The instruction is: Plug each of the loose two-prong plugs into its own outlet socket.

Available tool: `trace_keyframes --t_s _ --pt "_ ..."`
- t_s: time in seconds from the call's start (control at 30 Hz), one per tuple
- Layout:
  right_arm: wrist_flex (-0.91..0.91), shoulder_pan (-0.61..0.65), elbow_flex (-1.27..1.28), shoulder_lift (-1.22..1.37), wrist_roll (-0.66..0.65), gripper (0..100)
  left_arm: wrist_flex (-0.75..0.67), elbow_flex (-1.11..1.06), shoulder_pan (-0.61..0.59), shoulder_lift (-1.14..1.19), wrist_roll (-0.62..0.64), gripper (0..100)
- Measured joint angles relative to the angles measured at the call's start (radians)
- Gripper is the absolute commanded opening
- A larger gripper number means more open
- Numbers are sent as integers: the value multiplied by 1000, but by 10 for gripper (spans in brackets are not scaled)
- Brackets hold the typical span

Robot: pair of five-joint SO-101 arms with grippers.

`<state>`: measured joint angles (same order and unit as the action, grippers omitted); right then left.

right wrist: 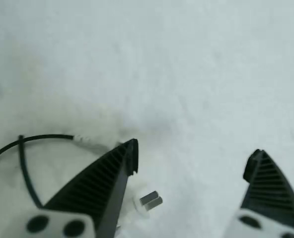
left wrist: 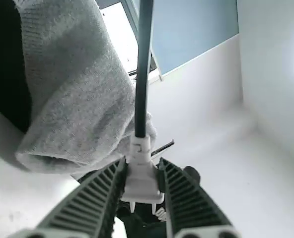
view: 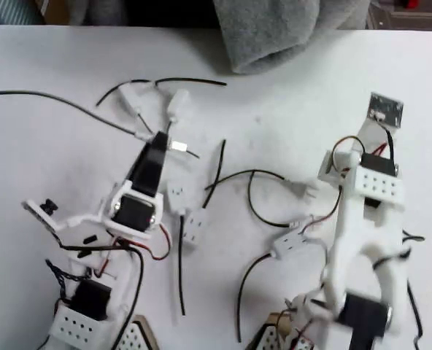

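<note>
**A:** Which step is judged to be in hand?

**B:** Carrying a plug to a socket. The plug (left wrist: 139, 176) is clenched between the jaws of the left gripper (left wrist: 141, 166). Its prongs point out to the right and its cord (left wrist: 143, 64) runs off to the left. It is held but not yet seated.

**A:** What is called for next?

**B:** The plug must be turned so that its prongs face a socket, then lined up with the slots and pressed home. Two sockets (view: 177, 193) (view: 194, 226) are seen just beside the left arm (view: 139, 200), nearer than its tip. The plug would therefore have to be brought back toward them.

**A:** And the right side?

**B:** The right gripper (right wrist: 194, 151) is spread wide and nothing is grasped. It is poised over a loose plug (right wrist: 148, 201) lying on the table (view: 311, 87), with the prongs just beside one finger (right wrist: 112, 173). A grasp there is judged the likely next move for that arm. A closer centring over the plug body would be needed first.

**A:** How are the arms posed?

**B:** The left arm is stretched out toward the far edge. The right arm (view: 362, 219) is bent over, with its wrist pointed down.

**A:** What is seen farther off?

**B:** Two white fittings (view: 132, 98) (view: 178, 103) on cords lie beyond the left tip. Whether they are plugs or sockets cannot be told. A grey cloth (view: 274, 33) is draped at the far edge.
</note>
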<state>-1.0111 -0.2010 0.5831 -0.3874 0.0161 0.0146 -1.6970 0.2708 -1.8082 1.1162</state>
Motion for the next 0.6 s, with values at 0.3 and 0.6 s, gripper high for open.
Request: trace_keyframes --t_s 0.3,0.6 --pt "-273 446 -173 -325 -155 307 -3 0 0 0 143 26" --pt "-453 741 -462 -89 -242 75 34 0 0 0 146 26"
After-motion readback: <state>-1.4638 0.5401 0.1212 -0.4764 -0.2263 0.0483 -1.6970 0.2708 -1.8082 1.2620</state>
